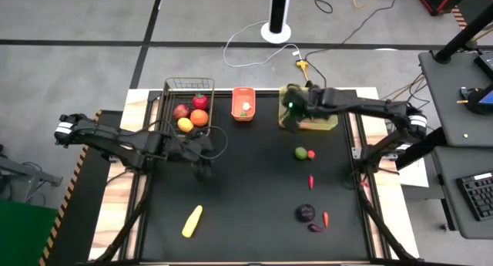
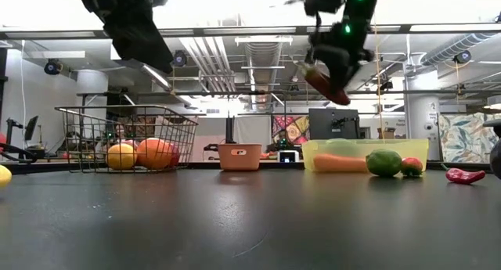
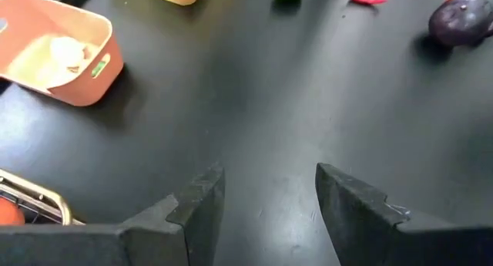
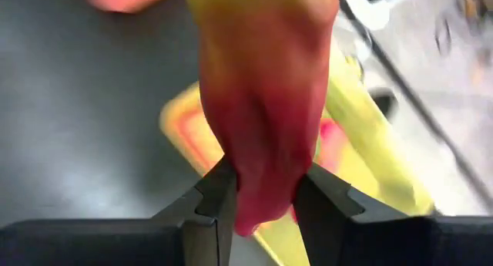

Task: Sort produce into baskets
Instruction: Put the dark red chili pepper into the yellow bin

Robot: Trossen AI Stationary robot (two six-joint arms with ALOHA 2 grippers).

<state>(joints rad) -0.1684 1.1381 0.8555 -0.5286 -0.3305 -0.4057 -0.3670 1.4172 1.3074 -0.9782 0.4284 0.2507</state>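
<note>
1. You will find the left end effector empty, fingers apart, above the tabletop beside the wire basket.
2. Your right end effector grips a red-yellow pepper over the yellow-green bin.

high: straight down, far | low: tabletop level, roomward | wrists: close, forward | shared: orange basket

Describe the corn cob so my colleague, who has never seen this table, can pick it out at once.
Start at the wire basket in the black table's far left corner and move towards the near edge, past the left gripper. The corn cob lies alone there, slanted. It is the only long yellow piece; the other loose produce lies on the right side.
</note>
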